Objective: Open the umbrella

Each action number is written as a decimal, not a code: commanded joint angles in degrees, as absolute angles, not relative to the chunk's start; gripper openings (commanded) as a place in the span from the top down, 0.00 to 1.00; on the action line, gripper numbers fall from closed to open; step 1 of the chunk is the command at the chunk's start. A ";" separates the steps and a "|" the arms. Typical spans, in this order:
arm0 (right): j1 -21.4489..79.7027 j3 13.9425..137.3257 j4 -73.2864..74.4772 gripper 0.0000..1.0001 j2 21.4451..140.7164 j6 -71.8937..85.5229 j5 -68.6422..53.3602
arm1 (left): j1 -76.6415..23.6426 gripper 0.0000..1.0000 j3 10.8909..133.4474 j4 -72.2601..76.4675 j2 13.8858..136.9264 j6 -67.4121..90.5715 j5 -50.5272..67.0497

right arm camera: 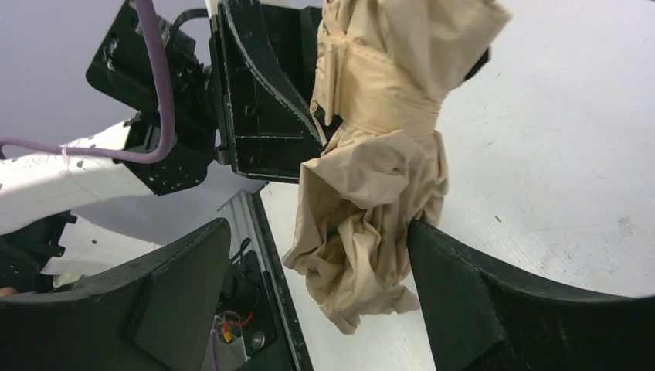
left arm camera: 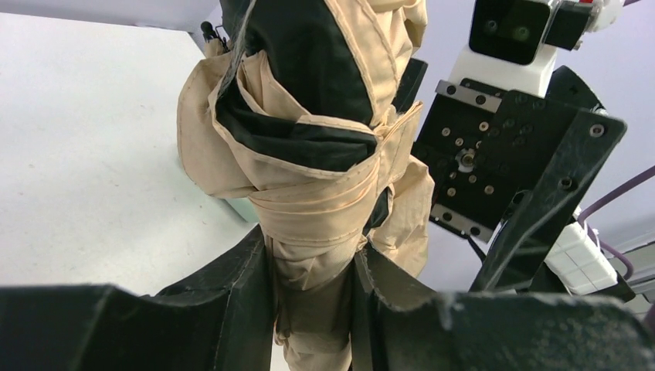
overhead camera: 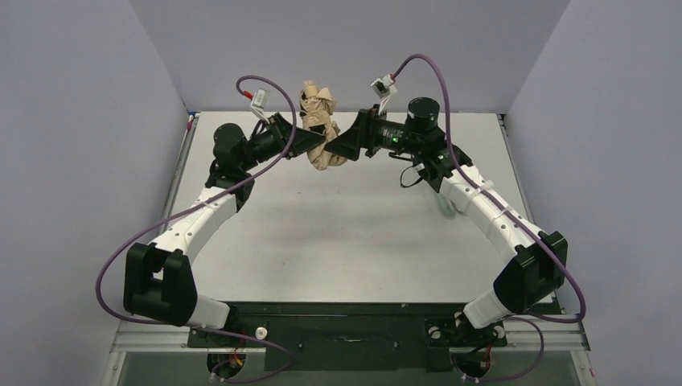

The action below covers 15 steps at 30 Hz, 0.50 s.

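Observation:
The umbrella (overhead camera: pixel 322 129) is a crumpled peach-tan bundle with black lining, held upright in the air over the far middle of the table. My left gripper (overhead camera: pixel 310 146) is shut on its narrow wrapped waist. In the left wrist view both fingers press the tan fabric (left arm camera: pixel 309 193) at the left gripper (left arm camera: pixel 313 267). My right gripper (overhead camera: pixel 342 143) faces it from the right and stands open. In the right wrist view the loose lower folds of the umbrella (right arm camera: pixel 378 178) hang within the right gripper (right arm camera: pixel 317 232), brushing only the right-hand finger (right arm camera: pixel 463 286). Shaft and handle are hidden.
The white table (overhead camera: pixel 338 233) has grey walls on three sides. A pale greenish object (overhead camera: pixel 447 207) lies on it under my right forearm. The black base plate (overhead camera: pixel 338 326) runs along the near edge.

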<state>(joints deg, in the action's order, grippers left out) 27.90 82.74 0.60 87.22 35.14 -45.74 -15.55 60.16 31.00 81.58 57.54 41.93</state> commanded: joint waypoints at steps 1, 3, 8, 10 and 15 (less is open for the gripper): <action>30.20 84.13 2.85 0.20 87.33 28.40 -45.62 | -16.88 1.00 65.47 39.15 80.98 60.37 42.57; 30.91 84.77 3.00 0.20 88.11 27.71 -45.53 | -17.28 1.00 66.00 39.19 81.08 60.64 42.70; 32.36 84.39 2.79 0.25 88.45 26.56 -46.44 | -17.40 1.00 66.82 39.50 81.38 61.26 42.73; 32.79 83.78 2.89 0.31 88.29 26.15 -46.84 | -17.45 1.00 67.02 39.72 81.41 61.63 42.98; 33.09 84.05 3.02 0.51 89.22 26.67 -47.04 | -17.56 1.00 66.50 42.11 81.26 62.79 43.76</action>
